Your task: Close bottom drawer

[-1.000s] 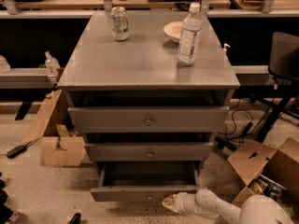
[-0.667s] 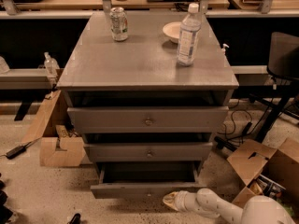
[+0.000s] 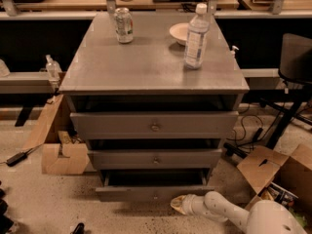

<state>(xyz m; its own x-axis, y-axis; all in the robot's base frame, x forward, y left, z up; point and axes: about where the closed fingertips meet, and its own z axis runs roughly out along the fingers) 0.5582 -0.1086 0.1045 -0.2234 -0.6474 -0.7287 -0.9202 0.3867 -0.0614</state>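
Observation:
The grey cabinet (image 3: 153, 72) has three drawers. The bottom drawer (image 3: 146, 193) is the lowest and narrowest, with a low front panel and a small knob in its middle. It stands pulled out a short way, with a dark gap above its front. My gripper (image 3: 177, 204) is low at the floor, right against the right part of that drawer's front. The white arm (image 3: 229, 212) reaches in from the lower right.
A can (image 3: 124, 25), a plastic bottle (image 3: 196, 37) and a white bowl (image 3: 181, 33) stand on the cabinet top. Cardboard boxes lie at left (image 3: 61, 157) and at right (image 3: 273, 172). A black chair (image 3: 295, 62) stands at right. A bench runs behind.
The bottom drawer's front has moved in toward the cabinet, with the gripper following against it. The gap above the drawer is smaller.

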